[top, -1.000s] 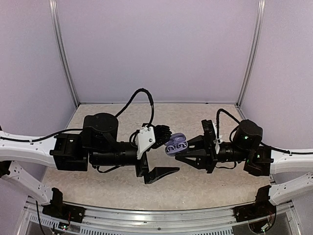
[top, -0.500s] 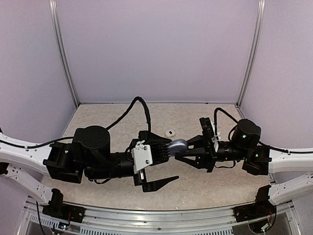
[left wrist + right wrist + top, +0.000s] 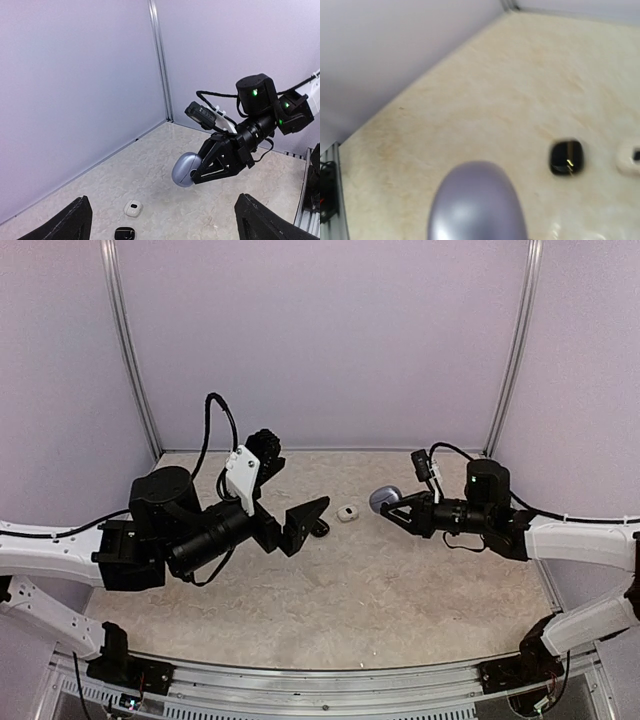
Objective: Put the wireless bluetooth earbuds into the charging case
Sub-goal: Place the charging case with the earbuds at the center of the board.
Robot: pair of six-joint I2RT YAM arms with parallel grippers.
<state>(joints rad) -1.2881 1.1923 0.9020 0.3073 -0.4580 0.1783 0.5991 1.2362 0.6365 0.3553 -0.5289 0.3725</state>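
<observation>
My right gripper (image 3: 392,504) is shut on a rounded lavender-grey charging case (image 3: 381,497) and holds it in the air over the table, a little right of the middle. The case's lid is closed, and it shows as such in the left wrist view (image 3: 185,169). In the right wrist view the charging case (image 3: 477,205) fills the bottom and hides the fingers. No earbuds show in any view. My left gripper (image 3: 293,482) stands wide open and empty to the left of the case, well apart from it, with its fingers (image 3: 75,220) at the lower corners of its own view.
A small white case (image 3: 347,513) lies on the table between the two grippers. It also shows in the left wrist view (image 3: 133,208). A small black case (image 3: 124,233) lies just beside it, under my left gripper. Purple walls close in the table's back and sides.
The lavender case, open a second ago, is now closed. My left gripper has drawn back from it to the left. My right gripper has carried it back and to the right.
</observation>
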